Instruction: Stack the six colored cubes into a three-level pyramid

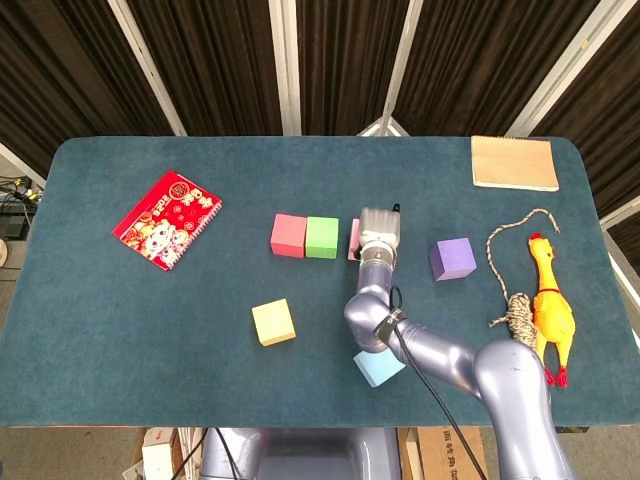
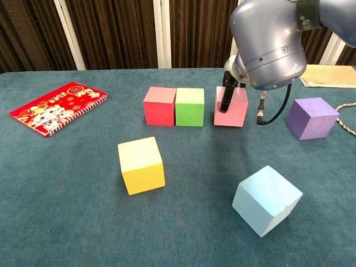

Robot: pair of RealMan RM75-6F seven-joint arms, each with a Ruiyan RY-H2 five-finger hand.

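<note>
While the light blue cube [image 2: 267, 200] sits nearest on the surface [image 2: 67, 211], the yellow cube [image 2: 141, 165] lies to its left. Farther back, the red cube [image 2: 159, 105] and green cube [image 2: 189, 107] touch in 1 row. Just beside them, the right hand [image 2: 229, 92] grips the pink cube [image 2: 231, 107], just above the surface. Well right sits the purple cube [image 2: 311, 117]. No left hand shows.

I work in a staged test room: a table [image 1: 120, 330] covered in blue felt, dark curtains [image 1: 210, 60] with white rails behind its far edge, and cardboard boxes [image 1: 440, 455] on the floor below its near edge.
</note>
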